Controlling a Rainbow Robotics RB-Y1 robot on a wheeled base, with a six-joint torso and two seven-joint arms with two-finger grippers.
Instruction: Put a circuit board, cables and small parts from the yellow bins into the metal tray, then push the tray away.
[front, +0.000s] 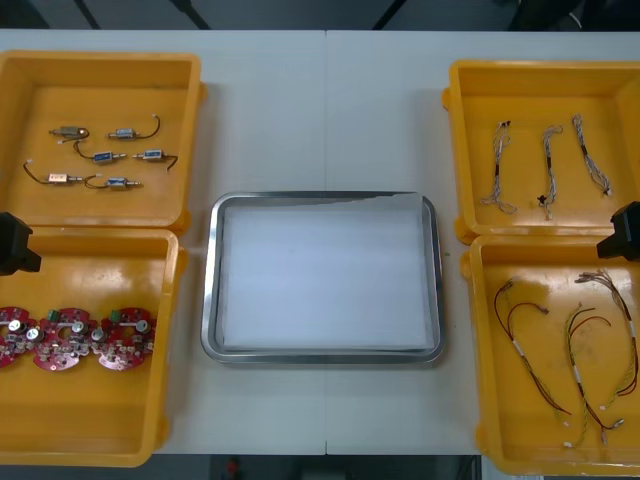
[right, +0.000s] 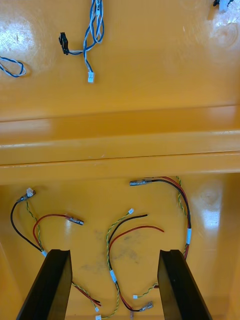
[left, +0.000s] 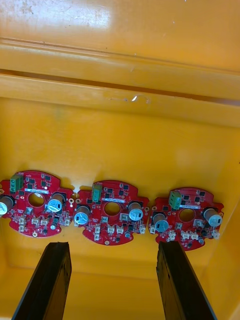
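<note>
While both arms hang at the table's outer edges, the metal tray sits at the middle of the light table, white inside with a shiny rim, and a narrow strip of table separates it from the bins on each side. The left gripper shows in the front view as a black block at the left edge, over the seam where the far left bin meets the near left bin. Its fingers stand wide apart with nothing between them, above the near bin's floor. Just beyond the fingertips, three round red circuit boards lie flat in a row, edge to edge, the middle one facing the gap. Behind the boards rise the two bins' adjoining walls, and past those the small metal parts lie scattered in the far left bin, each trailing a short dark wire. The right gripper mirrors this at the right edge, by the seam between the far right bin and the near right bin, also spread wide and holding nothing. Red and yellow cables, black strands among them, sprawl loosely over the near right bin's floor, side by side, and one runs through the gap between the fingers. The double bin wall beyond them stands before the blue and white cables, which lie side by side in the far right bin.
</note>
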